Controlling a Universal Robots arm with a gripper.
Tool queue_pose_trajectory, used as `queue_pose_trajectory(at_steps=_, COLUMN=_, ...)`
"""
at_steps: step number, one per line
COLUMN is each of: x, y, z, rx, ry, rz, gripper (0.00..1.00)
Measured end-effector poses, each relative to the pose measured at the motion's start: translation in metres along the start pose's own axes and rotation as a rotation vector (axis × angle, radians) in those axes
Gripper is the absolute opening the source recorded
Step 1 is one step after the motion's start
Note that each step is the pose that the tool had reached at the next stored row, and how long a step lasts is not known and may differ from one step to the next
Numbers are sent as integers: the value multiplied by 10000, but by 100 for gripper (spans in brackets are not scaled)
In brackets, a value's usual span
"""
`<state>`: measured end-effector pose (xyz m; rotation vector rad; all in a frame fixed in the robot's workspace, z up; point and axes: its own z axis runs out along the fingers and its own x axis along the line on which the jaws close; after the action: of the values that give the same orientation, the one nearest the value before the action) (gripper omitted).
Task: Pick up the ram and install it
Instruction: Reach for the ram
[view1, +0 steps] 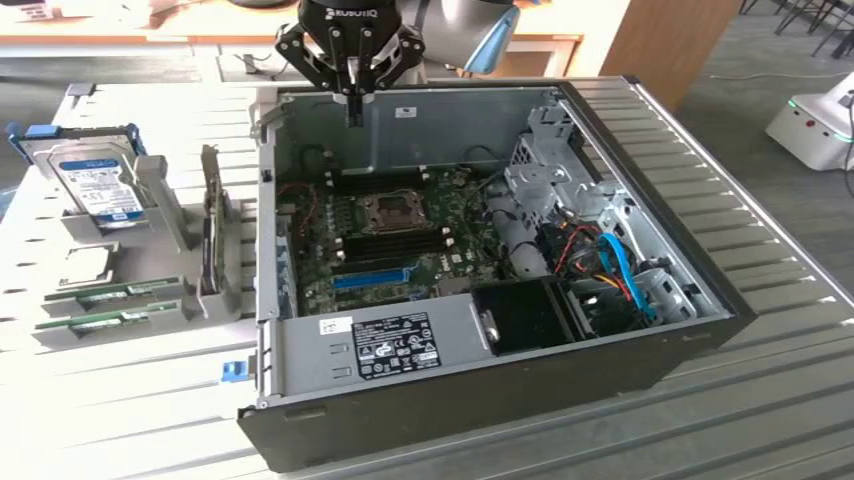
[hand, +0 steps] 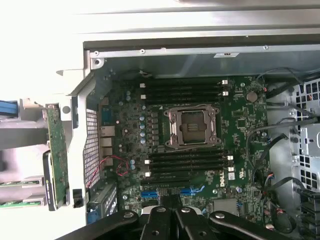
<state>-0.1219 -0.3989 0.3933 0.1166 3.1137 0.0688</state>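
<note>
- Exterior view: the pincer (view1: 354, 112), black fingers pressed together and empty, hangs at 12 o'clock above the open computer case (view1: 534, 395). The ram (view1: 127, 292), a thin green stick, lies at 8 o'clock in a grey holder (view1: 80, 335) on the slatted tabletop (view1: 134, 420), well apart.
- Wrist view: the pincer (hand: 172, 212) hovers over the green motherboard (hand: 240, 125), with long black slots (hand: 185, 162) beside the square metal socket (hand: 192, 127).
- Risk, I'd judge: closed fingers would knock the stick, not straddle it, and a tilted thin board could jam.

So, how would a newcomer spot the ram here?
Find the open computer case. On the exterior view's left of it, grey holders carry a hard drive and an upright card. The ram is the pair of thin green sticks in front of the drive, far slimmer than either.
</note>
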Motion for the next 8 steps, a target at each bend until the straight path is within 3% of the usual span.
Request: queue_pose_trajectory(at_steps=8, x=35, y=-3, z=-2, rx=1, ry=1, rz=1, gripper=11)
